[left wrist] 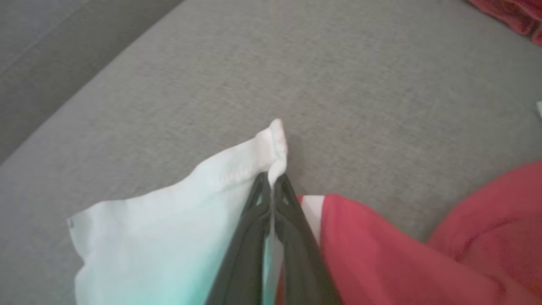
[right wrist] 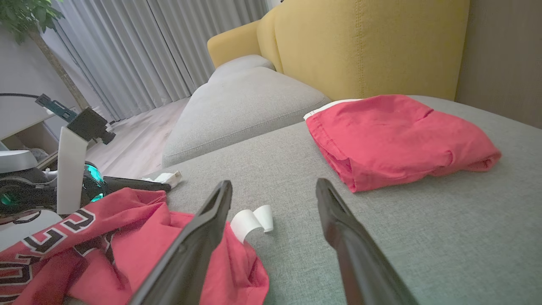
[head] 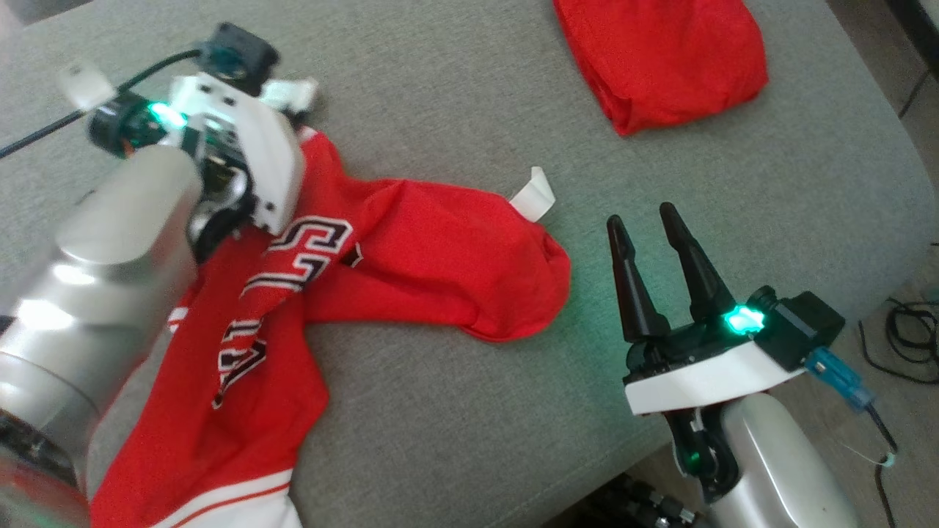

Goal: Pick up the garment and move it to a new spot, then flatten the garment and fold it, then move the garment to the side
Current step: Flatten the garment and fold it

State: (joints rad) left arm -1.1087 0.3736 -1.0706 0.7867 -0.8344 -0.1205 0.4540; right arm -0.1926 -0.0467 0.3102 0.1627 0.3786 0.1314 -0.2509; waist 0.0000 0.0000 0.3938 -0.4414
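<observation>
A red jersey [head: 411, 257] with white trim and black-and-white lettering lies crumpled on the grey cushion [head: 455, 88], running from centre to lower left. My left gripper [left wrist: 273, 186] is shut on the jersey's white hem [left wrist: 237, 178] at its far left corner, low over the cushion. That arm's wrist covers the pinched spot in the head view. My right gripper [head: 645, 227] hovers open just right of the jersey's bunched end [right wrist: 237, 262], holding nothing. A white tag [head: 534, 194] curls up at the jersey's far edge.
A second red garment [head: 660, 59], folded, lies at the far right of the cushion. A yellow sofa back [right wrist: 360, 38] rises behind it. Cables [head: 910, 330] lie on the floor past the cushion's right edge. Another grey cushion [right wrist: 241, 101] sits beyond.
</observation>
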